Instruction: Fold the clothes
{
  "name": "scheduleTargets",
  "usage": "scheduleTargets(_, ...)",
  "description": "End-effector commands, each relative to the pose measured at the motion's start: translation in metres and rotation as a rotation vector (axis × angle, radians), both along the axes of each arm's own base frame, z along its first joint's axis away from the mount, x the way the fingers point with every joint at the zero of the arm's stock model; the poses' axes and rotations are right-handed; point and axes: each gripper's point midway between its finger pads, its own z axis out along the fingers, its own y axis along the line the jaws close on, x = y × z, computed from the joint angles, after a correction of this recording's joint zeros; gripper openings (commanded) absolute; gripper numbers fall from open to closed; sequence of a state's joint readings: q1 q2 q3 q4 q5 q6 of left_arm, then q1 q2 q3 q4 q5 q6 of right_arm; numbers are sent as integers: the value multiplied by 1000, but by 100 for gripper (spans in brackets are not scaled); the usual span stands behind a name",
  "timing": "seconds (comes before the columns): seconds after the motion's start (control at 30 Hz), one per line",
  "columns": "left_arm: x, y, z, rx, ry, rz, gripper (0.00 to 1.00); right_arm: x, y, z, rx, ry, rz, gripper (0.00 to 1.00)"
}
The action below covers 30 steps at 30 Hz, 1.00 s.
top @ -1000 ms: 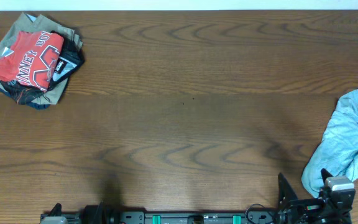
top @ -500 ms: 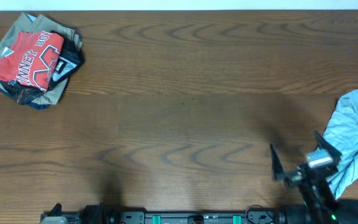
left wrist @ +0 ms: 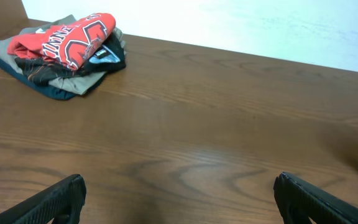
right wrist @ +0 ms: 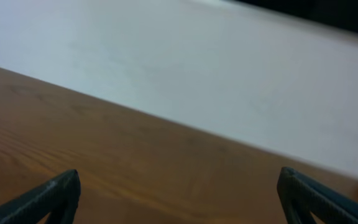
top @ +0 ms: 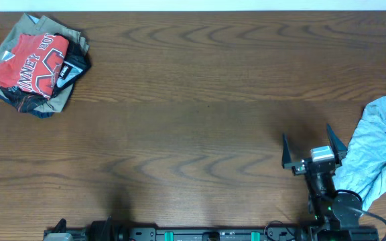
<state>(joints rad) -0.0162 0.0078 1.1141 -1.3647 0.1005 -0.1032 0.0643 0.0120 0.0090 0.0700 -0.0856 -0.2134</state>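
The red-topped stack of folded clothes (top: 35, 67) sits upper left, apparently finished, so the right pincer (top: 309, 144), gaping empty like the left pincer (left wrist: 179, 180), hangs beside the crumpled pale blue-grey garment (top: 380, 144).

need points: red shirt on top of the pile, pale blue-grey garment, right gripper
red shirt (top: 32, 63): overhead view, middle of its lettered top face.
pale blue-grey garment (top: 380, 142): overhead view, middle of the crumpled cloth.
right gripper (top: 306, 134): overhead view, midway between its open fingertips.
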Motion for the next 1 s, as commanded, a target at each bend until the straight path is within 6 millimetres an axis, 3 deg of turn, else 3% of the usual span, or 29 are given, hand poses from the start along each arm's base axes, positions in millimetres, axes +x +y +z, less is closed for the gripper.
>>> scheduleTargets(0.0,0,1,1,15,1,0,98,2,-17,-7,71,31,-103,99)
scheduleTargets(0.1,0,1,1,15,1,0,97,1,-13,-39,51,162,-84,99)
scheduleTargets(0.97,0,1,1,15,1,0,98,1,-11,-36,48,147,-76,99)
